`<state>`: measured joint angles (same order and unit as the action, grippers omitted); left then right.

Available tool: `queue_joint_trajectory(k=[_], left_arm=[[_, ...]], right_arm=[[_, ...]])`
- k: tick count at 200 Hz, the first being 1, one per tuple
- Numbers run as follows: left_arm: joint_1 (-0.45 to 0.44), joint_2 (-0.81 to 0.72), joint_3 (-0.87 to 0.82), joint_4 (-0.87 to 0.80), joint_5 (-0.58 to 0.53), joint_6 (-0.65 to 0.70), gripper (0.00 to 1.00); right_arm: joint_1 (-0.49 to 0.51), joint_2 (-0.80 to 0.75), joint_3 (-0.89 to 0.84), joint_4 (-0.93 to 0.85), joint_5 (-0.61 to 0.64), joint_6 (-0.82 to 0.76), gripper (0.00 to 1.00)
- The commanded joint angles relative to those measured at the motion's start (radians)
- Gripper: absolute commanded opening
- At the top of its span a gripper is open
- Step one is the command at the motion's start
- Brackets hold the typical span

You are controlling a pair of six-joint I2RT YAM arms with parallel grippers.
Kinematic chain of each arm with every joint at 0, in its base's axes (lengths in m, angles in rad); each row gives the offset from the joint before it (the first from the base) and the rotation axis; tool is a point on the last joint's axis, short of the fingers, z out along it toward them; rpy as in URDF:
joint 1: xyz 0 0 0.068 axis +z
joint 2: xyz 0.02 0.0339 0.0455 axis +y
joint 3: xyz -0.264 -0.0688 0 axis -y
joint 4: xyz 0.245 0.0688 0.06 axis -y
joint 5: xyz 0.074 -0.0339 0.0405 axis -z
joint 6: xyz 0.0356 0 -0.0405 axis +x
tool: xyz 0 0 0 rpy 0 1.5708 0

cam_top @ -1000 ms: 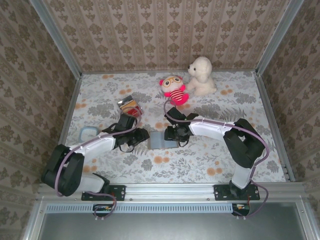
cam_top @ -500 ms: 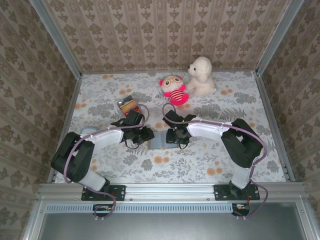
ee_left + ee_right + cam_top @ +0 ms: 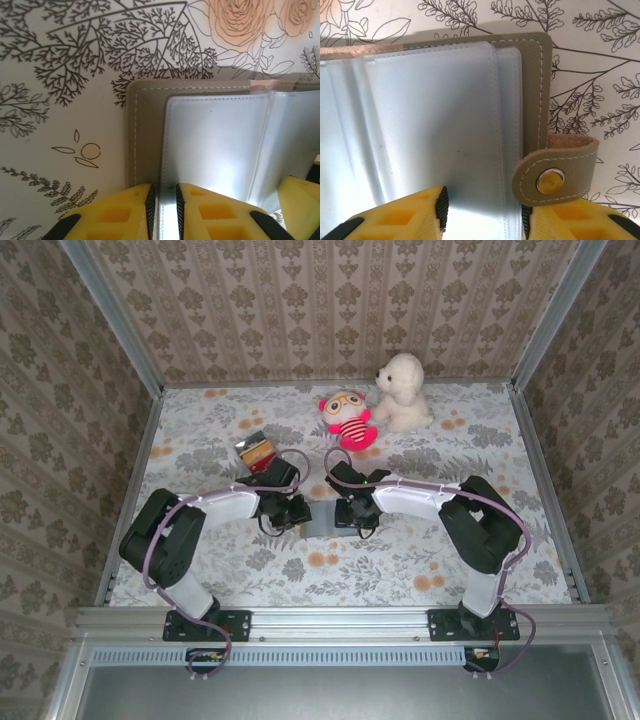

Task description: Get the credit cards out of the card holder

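The card holder lies open between both claws; it looks light, bendy and slippery, so grab its edges; left claw pinches one edge; right claw is spread.

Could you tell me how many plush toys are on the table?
2: a white plush dog at the far edge, and a pink striped doll just left of it.

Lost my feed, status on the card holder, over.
Left gripper pinching a sleeve edge of the open card holder. Right gripper open over its snap side. Cards lie beyond; pink plush, white plush dog far off.
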<state>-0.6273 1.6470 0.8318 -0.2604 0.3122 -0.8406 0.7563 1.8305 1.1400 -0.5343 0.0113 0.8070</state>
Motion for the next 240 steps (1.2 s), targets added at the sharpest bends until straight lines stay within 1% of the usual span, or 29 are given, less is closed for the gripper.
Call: queue_joint_trajectory(k=[1,59,108,138,149,167,185,202,212,226,229,234,240], left_arm=[[-0.017,0.038,0.009,0.039,0.071,0.009,0.14],[-0.018,0.039,0.026,0.070,0.119,0.031,0.02],[-0.017,0.033,0.038,0.059,0.128,0.051,0.00],[-0.006,-0.009,0.068,-0.012,0.091,0.090,0.02],[0.005,-0.032,0.085,-0.052,0.070,0.109,0.05],[0.029,-0.080,0.114,-0.132,0.024,0.143,0.16],[0.062,-0.141,0.139,-0.209,-0.026,0.186,0.27],[0.103,-0.204,0.169,-0.284,-0.077,0.230,0.43],[0.132,-0.242,0.187,-0.323,-0.117,0.254,0.50],[0.165,-0.296,0.206,-0.362,-0.176,0.284,0.58],[0.196,-0.308,0.209,-0.370,-0.186,0.291,0.60],[0.218,-0.326,0.215,-0.377,-0.200,0.303,0.62],[0.243,-0.348,0.220,-0.384,-0.209,0.326,0.66]], right_arm=[[0.012,0.040,-0.004,0.049,-0.091,-0.007,0.44],[0.012,0.035,-0.005,0.059,-0.093,-0.006,0.40],[0.012,0.018,0.000,0.039,-0.063,-0.009,0.40],[0.011,-0.029,0.019,0.002,-0.025,-0.024,0.43],[0.011,-0.059,0.026,0.002,-0.013,-0.032,0.45],[0.011,-0.122,0.032,-0.040,0.005,-0.045,0.51],[0.011,-0.206,0.033,-0.044,0.026,-0.065,0.62],[0.012,-0.287,0.030,-0.042,0.064,-0.098,0.75],[0.010,-0.334,0.033,-0.049,0.113,-0.125,0.81],[0.006,-0.408,0.039,-0.061,0.220,-0.167,0.88],[0.004,-0.424,0.039,-0.061,0.245,-0.178,0.90],[-0.001,-0.433,0.037,-0.061,0.286,-0.196,0.93],[-0.007,-0.486,0.038,-0.061,0.339,-0.214,0.97]])
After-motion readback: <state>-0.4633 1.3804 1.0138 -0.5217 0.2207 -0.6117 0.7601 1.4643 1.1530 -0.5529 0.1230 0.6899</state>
